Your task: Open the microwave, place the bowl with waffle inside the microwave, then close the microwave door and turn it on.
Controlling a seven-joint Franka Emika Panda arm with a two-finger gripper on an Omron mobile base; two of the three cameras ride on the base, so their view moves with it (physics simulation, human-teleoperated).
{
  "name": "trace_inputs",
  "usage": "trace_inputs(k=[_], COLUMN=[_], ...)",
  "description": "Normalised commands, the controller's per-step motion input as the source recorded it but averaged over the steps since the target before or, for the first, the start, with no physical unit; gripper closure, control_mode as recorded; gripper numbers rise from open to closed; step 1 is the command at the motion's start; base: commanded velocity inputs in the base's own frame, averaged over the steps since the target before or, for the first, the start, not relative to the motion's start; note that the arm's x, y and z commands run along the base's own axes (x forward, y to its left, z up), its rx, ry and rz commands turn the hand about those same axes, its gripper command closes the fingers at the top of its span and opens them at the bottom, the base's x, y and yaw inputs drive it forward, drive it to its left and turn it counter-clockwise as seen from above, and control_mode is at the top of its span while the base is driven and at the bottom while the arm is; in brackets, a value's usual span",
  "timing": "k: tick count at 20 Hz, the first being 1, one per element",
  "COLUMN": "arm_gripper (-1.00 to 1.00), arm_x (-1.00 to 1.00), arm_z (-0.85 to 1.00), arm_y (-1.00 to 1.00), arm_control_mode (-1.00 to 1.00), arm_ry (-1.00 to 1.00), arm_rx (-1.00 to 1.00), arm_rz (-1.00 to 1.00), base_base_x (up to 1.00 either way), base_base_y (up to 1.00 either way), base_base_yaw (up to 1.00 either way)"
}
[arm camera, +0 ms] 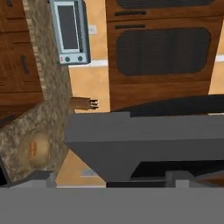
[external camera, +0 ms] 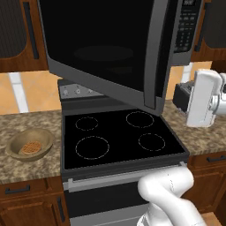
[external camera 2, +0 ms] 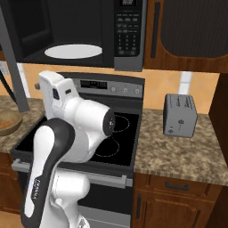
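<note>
The microwave (external camera 2: 89, 31) hangs above the stove with its white plate (external camera 2: 73, 50) showing inside. The microwave door (external camera: 101, 48) is swung wide open toward the left; in the hand view its grey frame (arm camera: 144, 135) lies across the picture just beyond my fingertips. The tan bowl (external camera: 30, 145) with the waffle (external camera: 31, 147) in it sits on the counter left of the stove, and the bowl (arm camera: 37, 148) appears small at the lower left of the hand view. My gripper (arm camera: 111, 179) is open, with nothing between its fingers, well apart from the bowl.
The black stove (external camera: 119, 137) lies under the microwave. A grey toaster (external camera 2: 179, 115) stands on the right counter. A toaster oven (arm camera: 70, 30) sits farther along the left counter. Wooden cabinets flank the microwave, and the keypad (external camera 2: 129, 31) is at its right.
</note>
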Motion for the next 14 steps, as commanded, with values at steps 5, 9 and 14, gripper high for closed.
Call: trace_inputs(k=[5,9,14], arm_gripper=[-1.0,-1.0,-1.0], arm_x=[0.07,0.07,-0.22], arm_z=[0.12,0.12,0.05], arm_y=[0.94,0.88,1.0], arm_control_mode=[-1.0,-1.0,-1.0], arm_ry=[0.0,0.0,-0.01], arm_rx=[-0.14,-0.07,-0.15], arm_rz=[0.12,0.15,0.16], base_base_x=[0.0,0.0,0.0], base_base_y=[0.0,0.0,0.0], base_base_yaw=[0.0,0.0,0.0])
